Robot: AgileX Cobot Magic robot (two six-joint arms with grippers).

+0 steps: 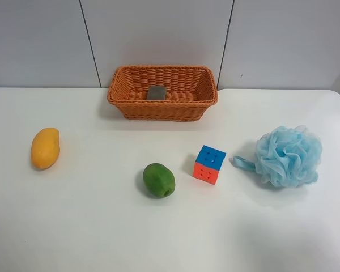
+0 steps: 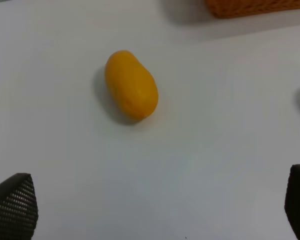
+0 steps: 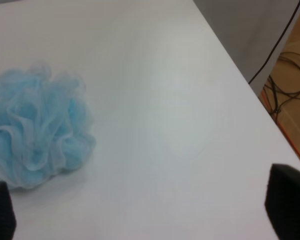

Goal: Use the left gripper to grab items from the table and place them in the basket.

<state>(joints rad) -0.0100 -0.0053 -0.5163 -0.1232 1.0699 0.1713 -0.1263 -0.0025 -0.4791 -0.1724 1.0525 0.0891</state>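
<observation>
The orange-brown wicker basket [image 1: 162,93] stands at the back middle of the white table [image 1: 90,226], with the grey block [image 1: 156,93] inside it. The yellow mango [image 1: 45,147] lies at the exterior high view's left, the green fruit [image 1: 158,179] in the middle, the puzzle cube [image 1: 209,164] beside it, the light-blue pouf [image 1: 288,156] at the right. No arm shows in the exterior high view. In the left wrist view the left gripper [image 2: 155,210] is open and empty, its fingertips [image 2: 12,205] wide apart, short of the mango [image 2: 131,84]. The right gripper [image 3: 145,210] is open, near the pouf [image 3: 37,127].
The basket's corner [image 2: 255,6] shows in the left wrist view. The right wrist view shows the table's edge [image 3: 250,95] with cables [image 3: 290,75] on the floor beyond it. Grey wall panels stand behind the table.
</observation>
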